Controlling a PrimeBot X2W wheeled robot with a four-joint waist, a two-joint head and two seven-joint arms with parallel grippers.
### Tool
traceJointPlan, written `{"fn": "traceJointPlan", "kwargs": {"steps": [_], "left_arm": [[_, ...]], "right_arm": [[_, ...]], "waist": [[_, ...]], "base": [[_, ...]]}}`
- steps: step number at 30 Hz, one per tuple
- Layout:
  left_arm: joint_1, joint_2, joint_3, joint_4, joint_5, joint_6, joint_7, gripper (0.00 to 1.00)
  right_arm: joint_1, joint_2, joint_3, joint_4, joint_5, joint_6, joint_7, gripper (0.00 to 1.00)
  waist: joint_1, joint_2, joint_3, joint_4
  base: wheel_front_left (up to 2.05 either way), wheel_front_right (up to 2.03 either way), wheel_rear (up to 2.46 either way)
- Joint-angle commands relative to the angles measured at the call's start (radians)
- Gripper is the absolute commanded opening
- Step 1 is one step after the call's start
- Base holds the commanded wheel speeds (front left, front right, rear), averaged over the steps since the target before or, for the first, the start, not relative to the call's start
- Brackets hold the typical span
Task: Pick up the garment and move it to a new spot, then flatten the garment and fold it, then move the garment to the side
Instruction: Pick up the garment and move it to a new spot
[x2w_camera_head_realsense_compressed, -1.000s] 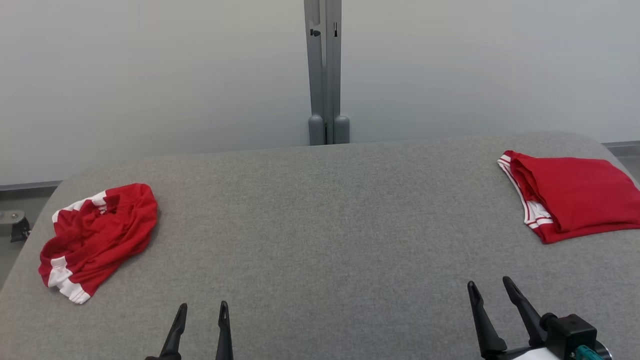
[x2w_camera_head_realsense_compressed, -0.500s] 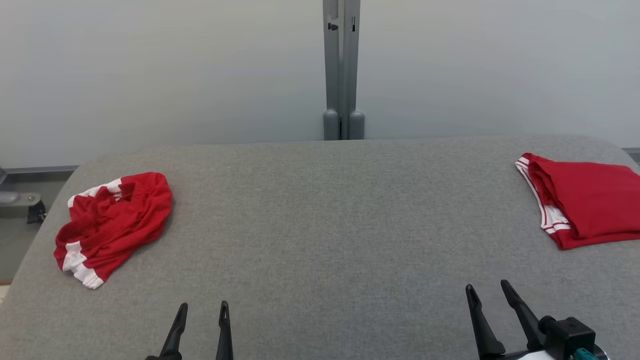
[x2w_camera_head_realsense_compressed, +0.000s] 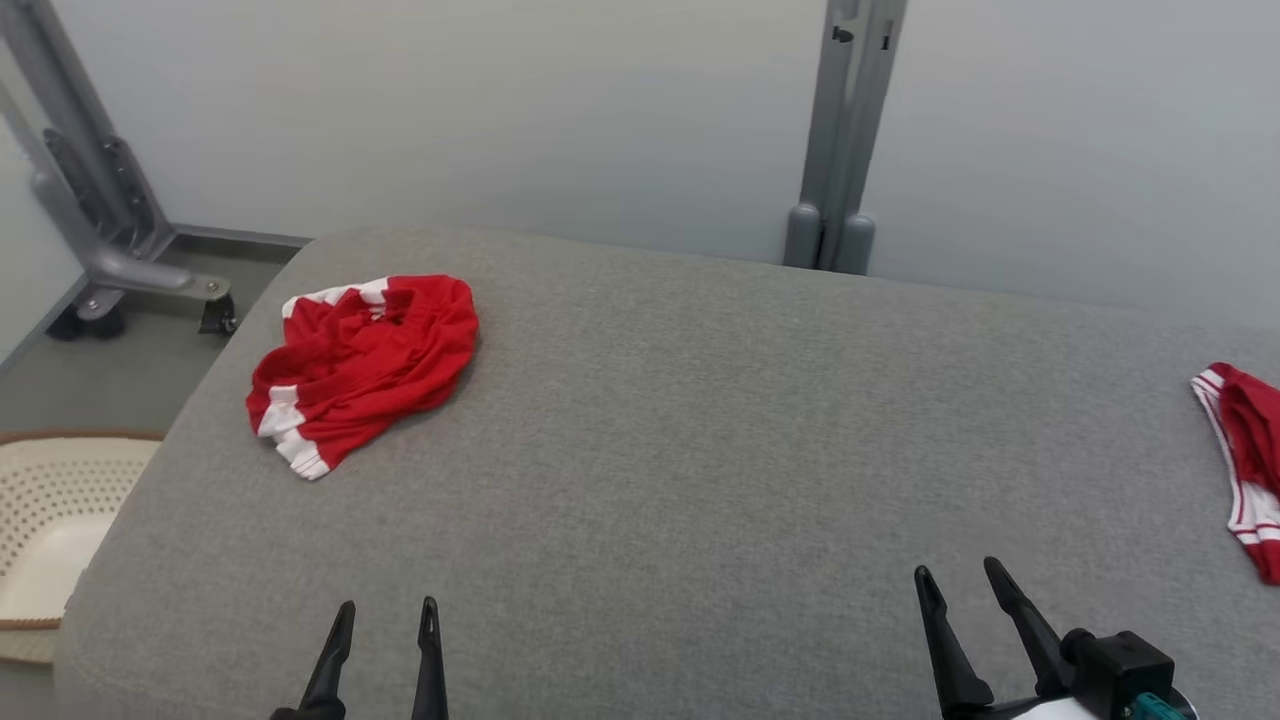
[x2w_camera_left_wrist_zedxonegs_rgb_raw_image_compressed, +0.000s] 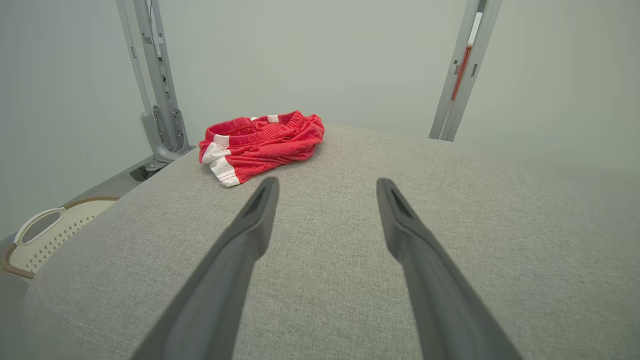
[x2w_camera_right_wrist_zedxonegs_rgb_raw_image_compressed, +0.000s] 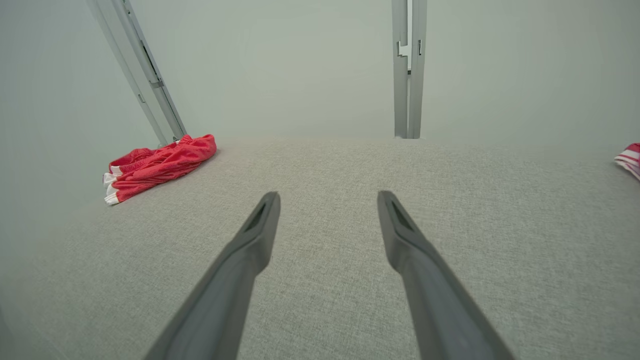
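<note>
Garment (x2w_camera_head_realsense_compressed: 365, 365): crumpled red-and-white heap near the table's (x2w_camera_head_realsense_compressed: 700, 420) far left corner.
Feel: looks light, soft and floppy, likely to sag.
Hold: pinch a raised top fold.
Left gripper (x2w_camera_head_realsense_compressed: 388, 603): over the table's near edge, spread wide, empty.
Right gripper (x2w_camera_head_realsense_compressed: 955, 567): likewise.

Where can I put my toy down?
The wide middle of the gray fabric tabletop is bare, between the crumpled red-and-white garment at left and the red garment with white striped edge at far right. Nowhere is crowded.
</note>
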Motion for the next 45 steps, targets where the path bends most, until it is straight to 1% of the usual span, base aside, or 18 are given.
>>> {"fn": "traceJointPlan", "kwargs": {"steps": [1, 5, 8, 11, 14, 17, 20, 22, 25, 27, 29, 33, 37, 42, 45], "left_arm": [[-0.013, 0.002, 0.008, -0.005, 0.011, 0.0, 0.001, 1.0], [-0.017, 0.002, 0.017, -0.009, 0.021, -0.007, 0.001, 1.0], [-0.011, 0.002, 0.028, -0.014, 0.024, 0.001, 0.001, 1.0], [-0.001, 0.002, 0.037, -0.018, 0.027, 0.0, 0.001, 1.0], [0.003, 0.002, 0.044, -0.022, 0.029, -0.004, 0.001, 1.0], [-0.004, 0.002, 0.07, -0.032, 0.024, 0.01, 0.001, 1.0], [-0.028, 0.001, 0.089, -0.044, 0.042, 0.004, 0.001, 1.0], [-0.063, 0.002, 0.106, -0.059, 0.056, -0.006, 0.001, 1.0], [-0.145, 0.002, 0.125, -0.083, 0.064, -0.028, 0.001, 1.0], [-0.217, 0.013, 0.139, -0.089, 0.067, -0.052, 0.001, 1.0], [-0.292, 0.018, 0.16, -0.078, 0.037, -0.079, 0.001, 1.0], [-0.462, 0.066, 0.19, -0.027, 0.005, -0.119, 0.001, 1.0], [-0.678, 0.134, 0.165, 0.086, -0.009, -0.142, 0.06, 1.0], [-0.946, 0.204, 0.097, 0.262, -0.063, -0.156, 0.156, 1.0], [-1.074, 0.196, 0.077, 0.393, -0.164, -0.157, 0.213, 1.0]], "right_arm": [[-0.016, 0.0, -0.003, 0.002, 0.001, -0.001, -0.003, 1.0], [-0.024, 0.004, 0.006, 0.005, 0.002, -0.001, -0.003, 1.0], [-0.028, 0.001, 0.009, 0.006, 0.003, -0.001, -0.003, 1.0], [-0.029, -0.002, 0.002, 0.004, 0.004, -0.001, -0.003, 1.0], [-0.031, -0.009, 0.001, 0.003, 0.002, -0.001, -0.003, 1.0], [-0.037, -0.012, -0.002, -0.002, 0.003, -0.001, -0.003, 1.0], [-0.045, -0.018, -0.004, -0.004, 0.001, -0.001, -0.003, 1.0], [-0.065, -0.034, -0.002, -0.012, -0.007, -0.001, -0.003, 1.0], [-0.104, -0.071, -0.01, -0.018, -0.017, -0.001, -0.003, 1.0], [-0.13, -0.096, -0.013, -0.019, -0.019, -0.001, -0.003, 1.0], [-0.156, -0.121, -0.007, -0.016, -0.024, -0.001, -0.003, 1.0], [-0.196, -0.165, 0.002, -0.024, -0.029, -0.001, -0.003, 1.0], [-0.231, -0.214, -0.008, -0.038, -0.037, -0.001, -0.003, 1.0], [-0.266, -0.265, -0.027, -0.059, -0.042, -0.001, -0.003, 1.0], [-0.282, -0.286, -0.034, -0.073, -0.046, -0.001, -0.003, 1.0]], "waist": [[0.0, 0.0, 0.019, 0.093], [0.0, 0.0, 0.026, 0.14], [0.0, 0.0, 0.031, 0.162], [0.0, 0.0, 0.039, 0.18], [0.0, 0.0, 0.054, 0.189], [0.0, 0.0, 0.075, 0.189], [0.0, 0.0, 0.108, 0.189], [0.0, 0.0, 0.161, 0.184], [0.0, 0.0, 0.247, 0.18], [0.0, 0.0, 0.293, 0.178], [0.0, 0.0, 0.328, 0.168], [0.0, 0.0, 0.381, 0.136], [0.0, 0.0, 0.445, 0.106], [0.0, 0.0, 0.529, 0.063], [0.0, 0.0, 0.577, 0.037]], "base": [[0.0, 0.0, 0.0], [0.0, 0.0, 0.0], [0.0, 0.0, 0.0], [0.0, 0.0, 0.0], [0.0, 0.0, 0.0], [0.0, 0.0, 0.0], [0.0, 0.0, 0.0], [0.0, 0.0, 0.0], [0.0, 0.0, 0.0], [0.0, 0.0, 0.0], [0.0, 0.0, 0.0], [0.0, 0.0, 0.0], [0.0, 0.0, 0.0], [0.0, 0.0, 0.0], [0.0, 0.0, 0.0]]}}
